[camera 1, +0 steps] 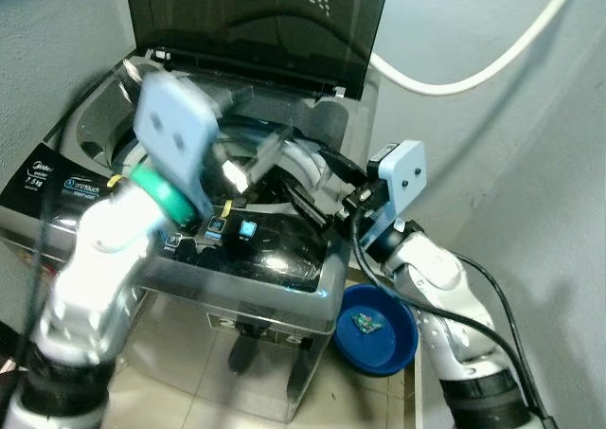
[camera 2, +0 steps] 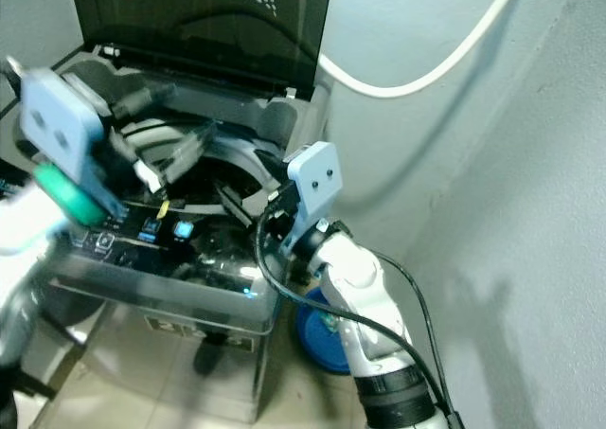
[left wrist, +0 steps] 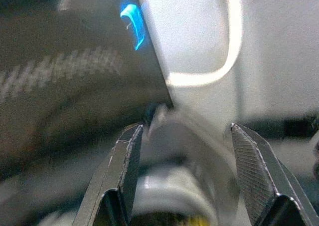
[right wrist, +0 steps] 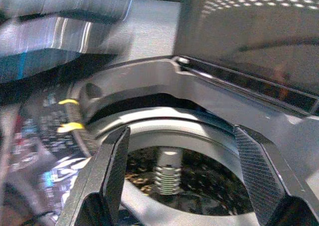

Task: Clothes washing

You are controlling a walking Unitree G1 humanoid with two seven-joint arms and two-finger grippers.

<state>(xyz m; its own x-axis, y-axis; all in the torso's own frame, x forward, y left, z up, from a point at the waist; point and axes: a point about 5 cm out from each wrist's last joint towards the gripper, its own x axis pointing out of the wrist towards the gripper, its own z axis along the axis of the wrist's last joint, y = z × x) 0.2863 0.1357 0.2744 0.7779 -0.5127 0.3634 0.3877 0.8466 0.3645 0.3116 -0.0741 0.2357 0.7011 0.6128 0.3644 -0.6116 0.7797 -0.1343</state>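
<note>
In the left eye view a top-loading washing machine (camera 1: pixel 237 259) was seen with its dark lid (camera 1: pixel 256 22) propped wide open, and both arms were held over the drum opening: the left end effector (camera 1: pixel 248 169) from the left and the right end effector (camera 1: pixel 317 197) from the right rim, a blue basin (camera 1: pixel 379 330) sitting on the floor just beside the machine. The right eye view gave the same layout, with a white hose (camera 2: pixel 417 74) looping across the wall behind and the lit control panel (camera 2: pixel 166 230) along the front edge. In the left wrist view, pretty blurred, the fingers (left wrist: pixel 124 161) were spread wide with nothing pinched, pointed at the lid and the hose. In the right wrist view the fingers (right wrist: pixel 114 161) were also spread apart and empty, aimed at a slant into the drum (right wrist: pixel 174 181), where the ribbed agitator post (right wrist: pixel 167 178) could be made out; no clothes could be told for sure in there. Probably the loading or checking stage, so the arms should be kept clear of the rim and lid, and any reach into the drum should be lined up centrally before going down.
</note>
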